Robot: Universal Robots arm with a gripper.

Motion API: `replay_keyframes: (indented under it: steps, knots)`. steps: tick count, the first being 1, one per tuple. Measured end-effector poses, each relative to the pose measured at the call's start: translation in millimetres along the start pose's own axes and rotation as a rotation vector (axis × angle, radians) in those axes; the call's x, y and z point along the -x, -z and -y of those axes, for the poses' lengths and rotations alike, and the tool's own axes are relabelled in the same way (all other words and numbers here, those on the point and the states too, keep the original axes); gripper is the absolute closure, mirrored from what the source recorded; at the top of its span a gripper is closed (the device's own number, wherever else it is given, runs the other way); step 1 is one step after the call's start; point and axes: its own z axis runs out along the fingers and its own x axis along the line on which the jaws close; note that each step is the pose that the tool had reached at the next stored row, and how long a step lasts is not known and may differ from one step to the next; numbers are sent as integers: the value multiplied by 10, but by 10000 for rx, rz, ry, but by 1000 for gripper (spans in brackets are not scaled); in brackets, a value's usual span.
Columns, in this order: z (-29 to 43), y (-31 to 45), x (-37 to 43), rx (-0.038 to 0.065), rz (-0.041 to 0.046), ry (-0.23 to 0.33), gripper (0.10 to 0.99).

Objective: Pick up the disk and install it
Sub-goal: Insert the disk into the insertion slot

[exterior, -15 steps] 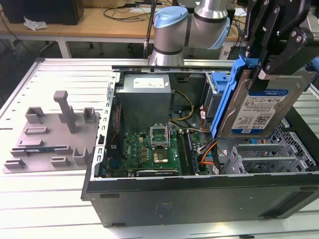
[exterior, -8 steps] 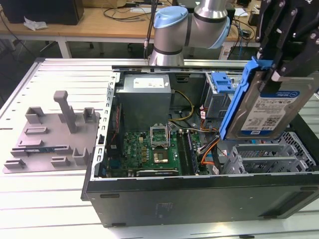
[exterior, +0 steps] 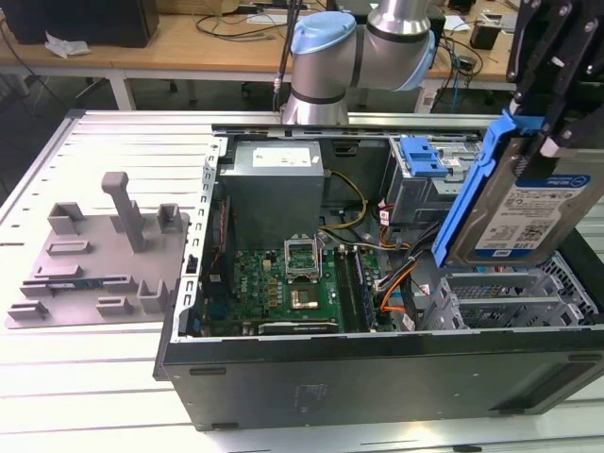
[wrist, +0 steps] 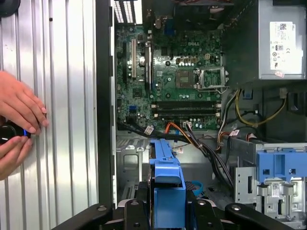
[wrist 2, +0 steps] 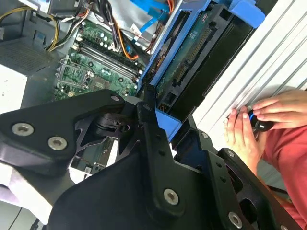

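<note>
From where I stand the pick-up looks done, with the end effector (exterior: 550, 132) clenched on the disk (exterior: 533, 212), holding it tilted in the air at 3 o'clock over the open computer case (exterior: 377, 368) in the exterior view, not yet seated in the drive cage (exterior: 415, 198).

We see a silver metal table (exterior: 85, 377) whose top is ribbed with long slots. An open desktop computer case (exterior: 377, 373) lies on its side on it, toward the exterior view's right, motherboard facing up. Just beside the case, toward the exterior view's left, a flat gray fixture plate (exterior: 94, 274) with upright posts and blocks rests on the ribs. In the first wrist view a person's hands (wrist: 21, 103) lie on the tabletop near the case wall, around a small black knob (wrist: 5, 132).
</note>
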Motion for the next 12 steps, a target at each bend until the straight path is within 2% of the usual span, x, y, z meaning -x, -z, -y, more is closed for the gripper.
replay_keyframes:
  steps: [5,12]
  knots:
    - [172,-1,-19,26,0,42,718]
    - [185,-2,-19,20,-1,46,718]
